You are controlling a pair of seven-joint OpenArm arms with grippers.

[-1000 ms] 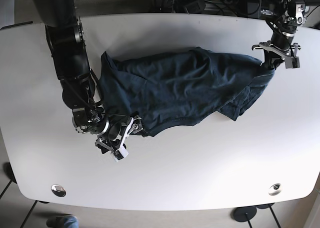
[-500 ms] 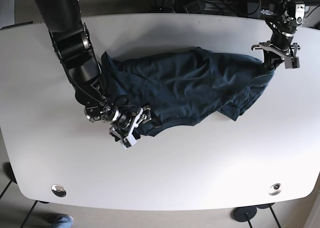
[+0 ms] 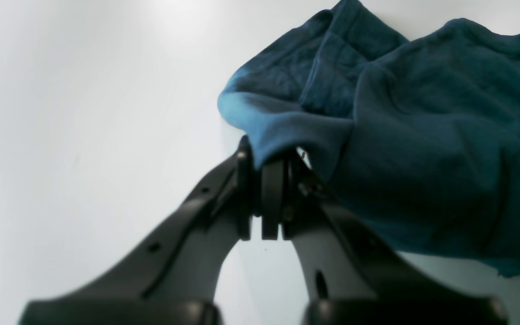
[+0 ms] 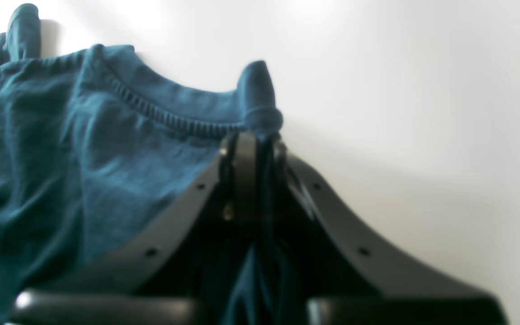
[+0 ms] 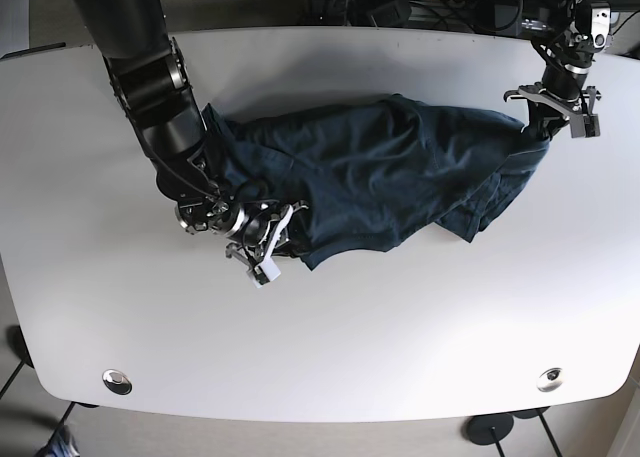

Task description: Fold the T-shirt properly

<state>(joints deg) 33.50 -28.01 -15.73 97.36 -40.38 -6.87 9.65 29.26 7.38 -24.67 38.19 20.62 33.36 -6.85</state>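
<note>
So far we have little of the fold done. The T-shirt point(image 5: 380, 172) lies rumpled across the middle of the table point(image 5: 400, 327), stretched from about nine o'clock to about three o'clock, with its body bunched and one end doubled under itself toward four o'clock. We see no clean crease or squared edge anywhere, so we judge the flattening and every proper fold are left to do.

At the shirt's three o'clock end our left gripper point(image 3: 269, 198) has its fingers pinched together on a fold of cloth. At the eight o'clock end our right gripper point(image 4: 253, 180) is clamped on the cloth right by the ribbed collar point(image 4: 169, 119), with fabric running down between its fingers.

With both ends held, we reckon the cloth can next be pulled taut and laid flat.
</note>
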